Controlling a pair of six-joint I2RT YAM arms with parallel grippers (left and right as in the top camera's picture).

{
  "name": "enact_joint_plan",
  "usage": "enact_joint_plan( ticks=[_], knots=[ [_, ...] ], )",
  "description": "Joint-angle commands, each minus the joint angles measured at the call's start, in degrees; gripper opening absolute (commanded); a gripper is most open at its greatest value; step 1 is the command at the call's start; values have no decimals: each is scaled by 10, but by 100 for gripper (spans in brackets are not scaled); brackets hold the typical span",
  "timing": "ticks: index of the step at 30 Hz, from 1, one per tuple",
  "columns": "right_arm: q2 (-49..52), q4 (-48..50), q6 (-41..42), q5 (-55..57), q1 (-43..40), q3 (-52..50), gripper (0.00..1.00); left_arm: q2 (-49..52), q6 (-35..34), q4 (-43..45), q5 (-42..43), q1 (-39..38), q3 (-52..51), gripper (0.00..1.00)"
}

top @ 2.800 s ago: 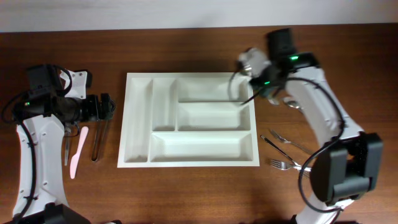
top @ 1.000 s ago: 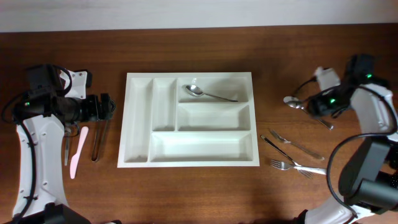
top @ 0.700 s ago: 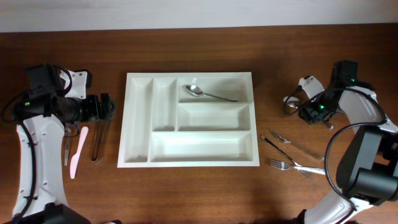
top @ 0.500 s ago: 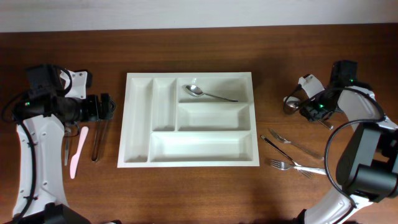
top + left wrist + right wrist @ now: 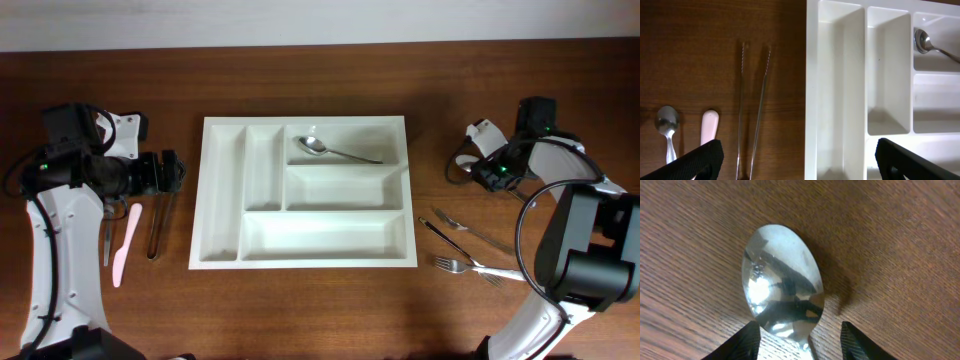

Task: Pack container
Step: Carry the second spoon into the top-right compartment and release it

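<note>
The white container (image 5: 197, 200) lies mid-table, its left rim (image 5: 811, 100) also in the left wrist view. One spoon (image 5: 335, 152) (image 5: 930, 45) rests in its top wide compartment. A second spoon (image 5: 782, 277) lies on the wood at the right, bowl up. My right gripper (image 5: 480, 172) (image 5: 800, 340) is low over it, its fingers either side of the spoon's neck with a gap on each side, so it is open. My left gripper (image 5: 170, 172) (image 5: 800, 160) hangs wide open left of the container, above metal tongs (image 5: 752, 110), holding nothing.
Left of the container lie the tongs (image 5: 158, 225), a pink-handled utensil (image 5: 125, 245) and a small spoon (image 5: 107, 235). Right of it, toward the front, are two forks (image 5: 470, 230) (image 5: 475, 268) and a dark slim utensil (image 5: 445, 238).
My right arm left a spoon in the top compartment, swung right and came down over the spoon on the table, its jaws narrowing around the neck. The left arm has not moved.
</note>
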Motion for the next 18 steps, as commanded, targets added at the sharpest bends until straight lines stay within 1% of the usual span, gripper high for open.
enact_joint_plan(
  ticks=[1, 3, 6, 9, 11, 12, 14, 15, 18],
  knots=[
    [9, 0, 0, 3, 2, -4, 50, -1, 9, -1, 10, 3, 10, 99],
    [14, 0, 0, 3, 2, -4, 50, -1, 9, -1, 10, 3, 10, 99],
    [22, 2, 0, 3, 2, -4, 47, -1, 9, -1, 10, 3, 10, 99],
    [29, 3, 15, 3, 2, -4, 40, -1, 9, -1, 10, 3, 10, 99],
    [32, 4, 26, 3, 2, -4, 33, -1, 9, -1, 10, 3, 10, 99],
    [33, 4, 31, 2, 2, -4, 27, -1, 9, -1, 10, 3, 10, 99],
    [33, 5, 44, 3, 2, -3, 8, -1, 9, -1, 10, 3, 10, 99],
    [33, 4, 54, 3, 2, -2, 4, -1, 9, -1, 10, 3, 10, 99],
    [27, 3, 118, 5, 2, 11, 4, -1, 9, -1, 10, 3, 10, 99]
  ],
)
